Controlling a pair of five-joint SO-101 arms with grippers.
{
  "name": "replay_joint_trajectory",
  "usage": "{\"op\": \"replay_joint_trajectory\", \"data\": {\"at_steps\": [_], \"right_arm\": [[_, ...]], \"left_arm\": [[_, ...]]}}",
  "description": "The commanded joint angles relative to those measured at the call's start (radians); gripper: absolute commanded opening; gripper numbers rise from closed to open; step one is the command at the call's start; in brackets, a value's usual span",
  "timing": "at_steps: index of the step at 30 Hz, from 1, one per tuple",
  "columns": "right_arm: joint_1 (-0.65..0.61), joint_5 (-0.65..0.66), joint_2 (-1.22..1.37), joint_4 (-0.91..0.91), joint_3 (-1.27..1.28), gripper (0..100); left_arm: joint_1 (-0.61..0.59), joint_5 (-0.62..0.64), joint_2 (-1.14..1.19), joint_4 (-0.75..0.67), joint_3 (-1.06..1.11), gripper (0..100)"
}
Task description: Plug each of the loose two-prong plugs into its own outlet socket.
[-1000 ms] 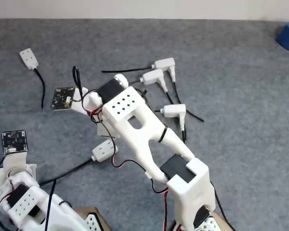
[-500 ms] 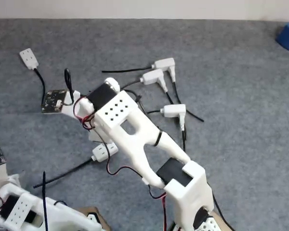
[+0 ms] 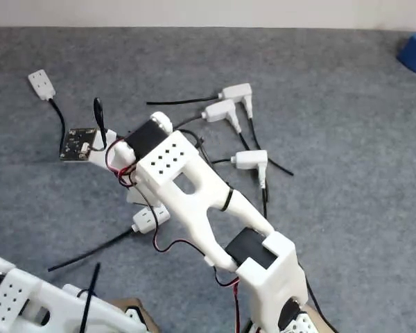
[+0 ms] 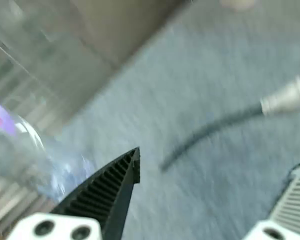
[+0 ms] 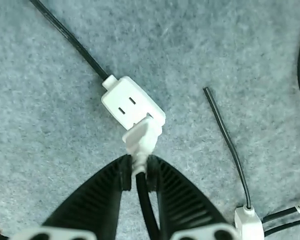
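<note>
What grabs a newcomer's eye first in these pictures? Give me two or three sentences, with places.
The big white arm sprawling diagonally across the middle of the grey carpet dominates the high view. In the right wrist view, the right gripper pinches a white plug whose tip meets the edge of an outlet socket, both slots bare. Beyond the arm, three loose plugs lie clustered with black cords.

My right arm point(image 3: 194, 187) wears a white plastic shell with a grid of square holes, black servo blocks point(image 3: 246, 246) set into it, and red and black wires point(image 3: 127, 172) looping at its ten o'clock end beside a small dark circuit board point(image 3: 76, 144). My right gripper point(image 5: 138, 162) has black ribbed fingers point(image 5: 102, 195); my left gripper point(image 4: 220, 158) has the same.
</note>
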Motion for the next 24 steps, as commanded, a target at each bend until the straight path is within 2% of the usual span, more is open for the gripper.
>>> {"op": "replay_joint_trajectory", "data": {"at_steps": [1,8,24], "right_arm": [[-0.01,-0.015,-0.01,0.002,-0.013,0.8],[0.018,-0.017,0.021,-0.128,0.142,0.8],[0.074,0.014,0.021,-0.107,0.14,0.8]], "left_arm": [[0.061,0.015,-0.007,-0.017,-0.102,41],[0.09,0.017,-0.007,-0.018,-0.111,41],[0.111,-0.011,-0.007,-0.017,-0.07,42]]}}
